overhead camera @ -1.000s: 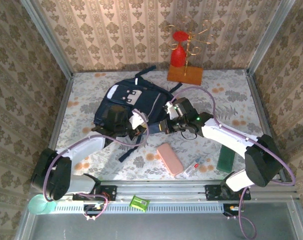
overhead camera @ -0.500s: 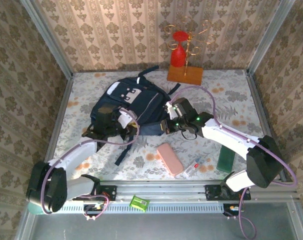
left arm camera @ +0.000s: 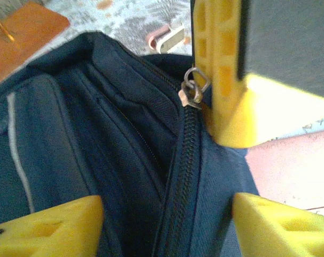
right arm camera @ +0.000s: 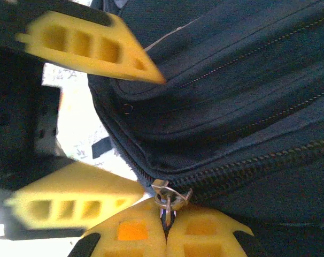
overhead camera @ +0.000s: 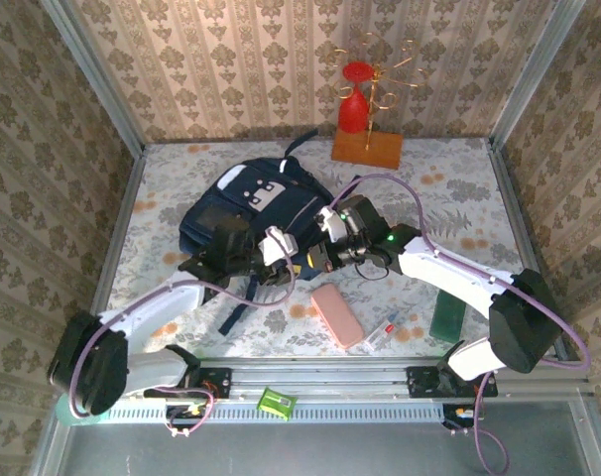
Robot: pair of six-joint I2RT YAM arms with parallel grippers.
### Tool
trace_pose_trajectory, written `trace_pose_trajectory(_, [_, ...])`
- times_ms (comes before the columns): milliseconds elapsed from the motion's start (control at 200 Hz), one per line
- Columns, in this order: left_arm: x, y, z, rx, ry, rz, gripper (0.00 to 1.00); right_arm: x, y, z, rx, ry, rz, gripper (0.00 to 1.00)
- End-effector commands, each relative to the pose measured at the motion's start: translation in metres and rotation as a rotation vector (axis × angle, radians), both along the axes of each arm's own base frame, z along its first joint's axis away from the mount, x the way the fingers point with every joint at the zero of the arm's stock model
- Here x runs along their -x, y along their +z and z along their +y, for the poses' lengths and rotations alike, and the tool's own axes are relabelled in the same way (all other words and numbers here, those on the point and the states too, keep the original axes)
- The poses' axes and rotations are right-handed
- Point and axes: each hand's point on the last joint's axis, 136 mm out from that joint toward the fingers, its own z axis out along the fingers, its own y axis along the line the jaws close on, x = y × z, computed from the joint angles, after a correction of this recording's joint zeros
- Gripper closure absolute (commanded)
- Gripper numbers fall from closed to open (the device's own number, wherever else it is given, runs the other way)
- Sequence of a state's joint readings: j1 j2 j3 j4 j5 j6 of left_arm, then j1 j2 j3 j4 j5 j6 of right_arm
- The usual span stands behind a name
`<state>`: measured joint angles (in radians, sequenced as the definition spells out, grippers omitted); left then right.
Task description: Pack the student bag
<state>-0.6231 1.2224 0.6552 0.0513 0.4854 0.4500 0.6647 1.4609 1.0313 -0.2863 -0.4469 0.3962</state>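
The student bag (overhead camera: 243, 203), a dark navy backpack with a grey-white front patch, lies at the middle left of the table. Its closed zipper (left arm camera: 179, 182) runs between the fingertips of my left gripper (left arm camera: 167, 217), which stands open astride the bag's near edge (overhead camera: 281, 250). My right gripper (right arm camera: 166, 227) is shut on the metal zipper pull (right arm camera: 170, 197) at the end of that zipper, and its yellow fingers (left arm camera: 226, 80) stand just right of the pull (left arm camera: 193, 85). In the top view the right gripper (overhead camera: 323, 255) sits close beside the left one.
A pink case (overhead camera: 337, 315) lies just in front of the grippers, with a pen (overhead camera: 385, 329) and a dark green book (overhead camera: 447, 317) to its right. A wooden stand with a red piece (overhead camera: 365, 134) is at the back. A small green item (overhead camera: 277, 402) rests on the front rail.
My left gripper has opened, swung left and then back right to the bag's near edge beside the right gripper. The bag has shifted slightly. The right gripper stays shut on the pull.
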Motion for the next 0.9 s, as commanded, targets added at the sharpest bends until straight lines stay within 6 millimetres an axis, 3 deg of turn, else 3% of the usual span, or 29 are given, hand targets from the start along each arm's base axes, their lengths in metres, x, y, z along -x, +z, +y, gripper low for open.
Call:
trace_pose_trajectory(0, [-0.002,0.004,-0.008,-0.037,-0.041,-0.024,0.48,0.005,0.042,0.02,-0.135,0.074,-0.07,1.0])
trace_pose_trajectory(120, [-0.008,0.006,-0.003,-0.051,-0.001,-0.017,0.87,0.002,0.031,0.008,-0.072,0.03,-0.058,1.0])
trace_pose_trajectory(250, [-0.013,0.013,0.012,-0.022,0.056,-0.009,1.0,-0.012,0.008,-0.026,0.052,-0.108,-0.025,1.0])
trace_pose_trajectory(380, [-0.015,0.025,0.022,0.038,0.075,-0.033,1.0,-0.027,-0.009,-0.062,0.189,-0.248,-0.028,1.0])
trace_pose_trajectory(540, [-0.018,0.028,0.03,0.076,0.084,-0.037,1.0,-0.044,-0.012,-0.088,0.268,-0.35,-0.055,1.0])
trace_pose_trajectory(625, [-0.025,0.031,0.039,0.104,0.129,-0.033,1.0,-0.053,-0.013,-0.097,0.278,-0.387,-0.057,1.0])
trace_pose_trajectory(645, [-0.034,0.031,0.049,0.106,0.177,-0.037,1.0,-0.054,-0.012,-0.097,0.276,-0.389,-0.06,1.0])
trace_pose_trajectory(695, [-0.045,0.032,0.061,0.106,0.256,-0.05,1.0,-0.056,-0.009,-0.088,0.246,-0.362,-0.068,1.0])
trace_pose_trajectory(780, [-0.055,0.032,0.075,0.094,0.341,-0.086,0.98,-0.049,0.004,-0.056,0.158,-0.255,-0.109,1.0])
trace_pose_trajectory(840, [-0.054,0.035,0.079,0.095,0.354,-0.099,0.74,-0.038,0.014,-0.031,0.094,-0.157,-0.131,1.0])
trace_pose_trajectory(895, [-0.046,0.039,0.074,0.115,0.315,-0.099,0.59,-0.028,0.024,-0.01,0.025,-0.075,-0.135,1.0])
